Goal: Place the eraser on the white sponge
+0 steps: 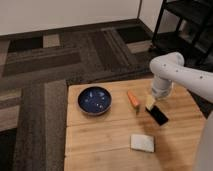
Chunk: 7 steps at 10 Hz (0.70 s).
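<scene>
The room's floor is a dark carpet (50, 65) patterned in grey and tan blocks, with a black shelf unit (185, 25) at the far right. On it stands the wooden table (100, 135). My white arm (170, 67) bends down over its right side. A blue bowl (95, 100) sits to the left and an orange stick (133, 99) lies between the bowl and my arm. The eraser (160, 118) lies flat on the wood, well apart from the white sponge (142, 143) nearer the front edge. My pincer (150, 102) hangs spread at the eraser's far end, pinching nothing. I cannot tell whether it touches the slab.
</scene>
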### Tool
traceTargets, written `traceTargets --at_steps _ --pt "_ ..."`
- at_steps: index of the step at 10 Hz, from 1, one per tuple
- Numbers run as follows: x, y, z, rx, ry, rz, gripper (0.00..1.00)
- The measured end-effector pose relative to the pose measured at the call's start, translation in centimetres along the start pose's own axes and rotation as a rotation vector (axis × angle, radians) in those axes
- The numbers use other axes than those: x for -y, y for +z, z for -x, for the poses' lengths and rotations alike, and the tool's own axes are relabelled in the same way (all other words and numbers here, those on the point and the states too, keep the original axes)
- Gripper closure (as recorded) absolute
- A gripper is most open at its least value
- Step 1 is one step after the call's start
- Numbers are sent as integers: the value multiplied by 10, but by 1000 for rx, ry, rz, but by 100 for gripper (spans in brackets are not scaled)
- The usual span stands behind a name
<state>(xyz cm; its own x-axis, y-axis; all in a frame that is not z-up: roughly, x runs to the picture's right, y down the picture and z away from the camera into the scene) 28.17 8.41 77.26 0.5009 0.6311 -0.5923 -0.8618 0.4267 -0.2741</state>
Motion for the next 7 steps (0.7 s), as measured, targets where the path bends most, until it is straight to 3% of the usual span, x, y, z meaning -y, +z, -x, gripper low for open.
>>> traceTargets --at_steps 4,7 --pt "-1 31 -5 17 21 49 35" --pt "6 56 -9 -18 8 57 35"
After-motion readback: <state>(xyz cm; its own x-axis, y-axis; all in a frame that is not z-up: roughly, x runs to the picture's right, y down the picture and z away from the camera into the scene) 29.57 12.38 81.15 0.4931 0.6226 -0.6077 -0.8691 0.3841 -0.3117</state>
